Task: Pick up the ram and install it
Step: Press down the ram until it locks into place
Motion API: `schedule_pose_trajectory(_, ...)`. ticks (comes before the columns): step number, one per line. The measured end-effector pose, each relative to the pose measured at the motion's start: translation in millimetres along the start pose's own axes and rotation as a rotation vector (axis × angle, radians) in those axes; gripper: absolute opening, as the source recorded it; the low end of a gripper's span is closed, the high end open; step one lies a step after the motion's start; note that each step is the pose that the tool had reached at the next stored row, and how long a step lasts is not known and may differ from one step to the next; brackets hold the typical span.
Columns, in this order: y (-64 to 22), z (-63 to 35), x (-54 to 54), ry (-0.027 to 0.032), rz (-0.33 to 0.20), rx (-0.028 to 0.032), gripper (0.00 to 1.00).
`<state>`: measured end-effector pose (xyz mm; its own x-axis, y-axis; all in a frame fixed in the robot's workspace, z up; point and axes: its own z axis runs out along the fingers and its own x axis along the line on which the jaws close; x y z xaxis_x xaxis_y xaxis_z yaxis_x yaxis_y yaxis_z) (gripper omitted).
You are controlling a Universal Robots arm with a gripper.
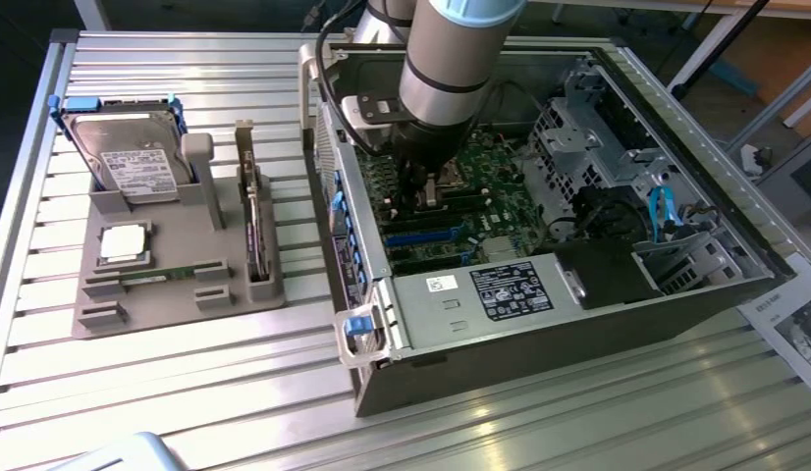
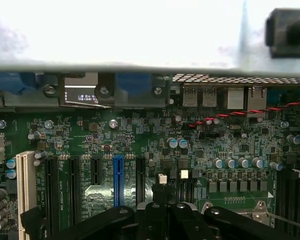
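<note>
Green circuit board is filling the floor of the open grey computer case point(image 1: 537, 324), and in the exterior view the gripper point(image 1: 425, 201) is hanging inside that case, low over the motherboard point(image 1: 478, 211) near its middle. Its jaws are standing fully closed. Nothing can be made out between them from here.

The ram point(image 1: 163, 276), a slim green stick, is lying flat in a low slot at the front of the grey plastic parts holder point(image 1: 183, 294) on the slatted metal desk point(image 1: 157, 383). It is sitting well apart from the gripper, outside the case towards the exterior view's left. Its long axis is running roughly across that view, left to right. The silver hard drive point(image 1: 131, 157), the square processor chip point(image 1: 124, 242) and the upright dark expansion card point(image 1: 255, 231) are sharing the same holder.

In the wrist view, the gripper point(image 2: 165, 212) is showing dark closed fingers point(image 2: 155, 217) with nothing clamped, hovering close above the motherboard point(image 2: 140, 135) beside the blue and black expansion slots point(image 2: 118, 180).
</note>
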<state>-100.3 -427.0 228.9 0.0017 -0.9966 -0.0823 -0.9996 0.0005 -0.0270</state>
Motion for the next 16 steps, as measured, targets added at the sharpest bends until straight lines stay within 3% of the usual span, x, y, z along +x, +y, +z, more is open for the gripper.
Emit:
schedule_pose_trajectory(8, -0.3, -3.3, -0.6, -0.0020, 0.000, 0.0010, 0.10)
schedule_pose_trajectory(16, -1.1, -24.8, -2.1, 0.0000, 0.000, -0.0035, 0.10)
